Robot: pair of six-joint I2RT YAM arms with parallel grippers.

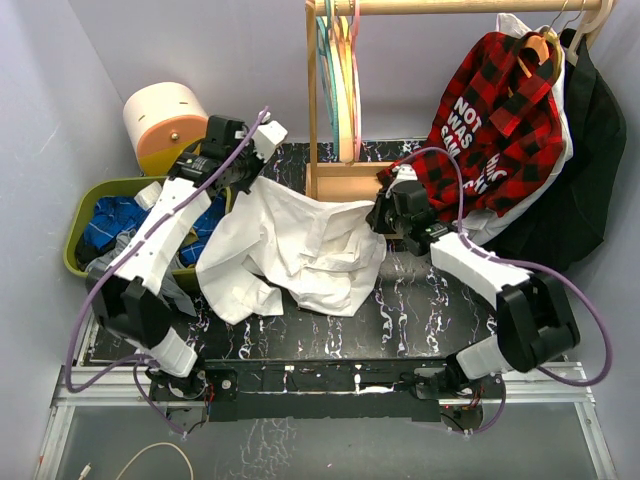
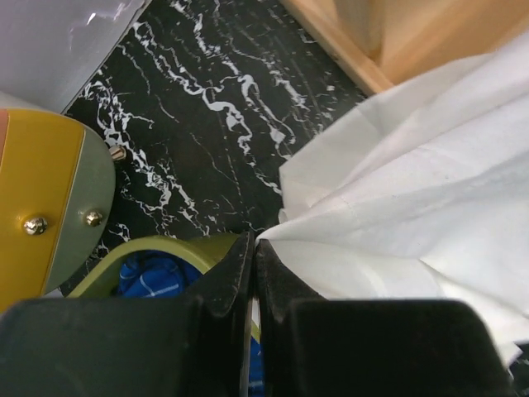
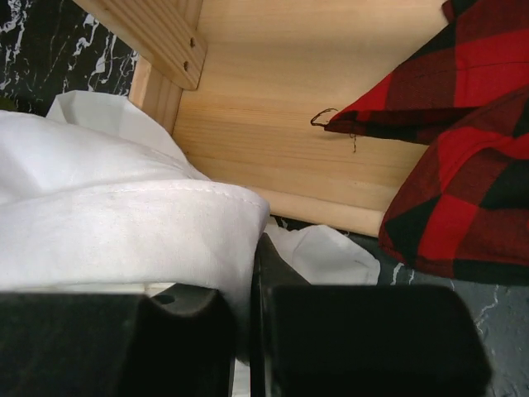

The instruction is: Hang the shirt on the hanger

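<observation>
shirt (image 1: 300, 250): white, crumpled on the black marbled worktop (image 1: 430, 300), its upper edge drawn between both grippers
left gripper (image 2: 254, 248): fingers (image 2: 231, 277) closed, pinching the shirt's edge
right gripper (image 3: 252, 252): fingers closed on a shirt fold
hanger (image 1: 350, 80): pink, hanging on the wooden rail (image 1: 450, 6)

Two white garments (image 1: 300, 250), one red-and-black plaid shirt (image 1: 500, 120), one black garment (image 1: 590, 150), one green bin (image 1: 75, 215), one wooden rack (image 1: 312, 100) — two robot arms (image 1: 160, 240) (image 1: 480, 270) — pastel hangers (image 1: 345, 80) too bunched to count.
</observation>
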